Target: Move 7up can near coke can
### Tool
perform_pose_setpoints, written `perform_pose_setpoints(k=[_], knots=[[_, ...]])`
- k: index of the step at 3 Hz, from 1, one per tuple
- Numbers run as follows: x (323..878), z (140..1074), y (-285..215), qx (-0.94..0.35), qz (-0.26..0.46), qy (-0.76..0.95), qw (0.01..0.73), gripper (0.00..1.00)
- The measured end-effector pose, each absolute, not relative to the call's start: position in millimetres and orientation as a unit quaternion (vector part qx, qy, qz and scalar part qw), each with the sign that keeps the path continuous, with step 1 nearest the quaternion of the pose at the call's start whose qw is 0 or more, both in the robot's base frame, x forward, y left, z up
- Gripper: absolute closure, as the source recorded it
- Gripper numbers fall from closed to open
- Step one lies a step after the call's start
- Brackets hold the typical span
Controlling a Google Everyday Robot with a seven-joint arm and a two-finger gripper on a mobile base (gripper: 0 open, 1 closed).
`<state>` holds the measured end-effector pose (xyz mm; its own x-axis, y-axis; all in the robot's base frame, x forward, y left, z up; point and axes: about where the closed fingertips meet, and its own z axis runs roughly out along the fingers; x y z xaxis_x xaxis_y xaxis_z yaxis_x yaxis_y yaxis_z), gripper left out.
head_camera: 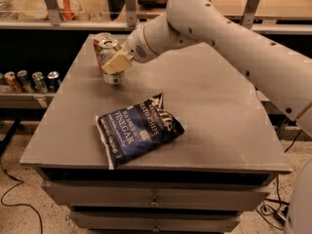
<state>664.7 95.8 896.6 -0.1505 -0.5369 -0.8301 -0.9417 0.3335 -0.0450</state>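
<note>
The 7up can (109, 52), silvery-white with green markings, stands upright at the table's back left. My gripper (114, 62) is opening around it, with one cream finger (117, 63) across its front and the other hidden behind it. The coke can (99, 39) is red. It stands right behind and slightly left of the 7up can and is mostly hidden by it. The two cans look nearly touching. My arm (204, 28) reaches in from the right.
A blue bag of chips (139, 128) lies at the front middle of the grey table (229, 126). A row of small cans (31, 81) sits on a low shelf to the left. Shelving runs behind the table and drawers below it.
</note>
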Motion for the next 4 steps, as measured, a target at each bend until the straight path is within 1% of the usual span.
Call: perform_pose_setpoints(k=[2, 3, 4], knots=[[675.2, 889.4, 80.0, -0.502, 0.244, 0.730, 0.395, 0.12], [679.3, 888.4, 70.5, -0.494, 0.234, 0.736, 0.400, 0.00], [681.6, 889.1, 59.8, -0.488, 0.225, 0.740, 0.405, 0.00]])
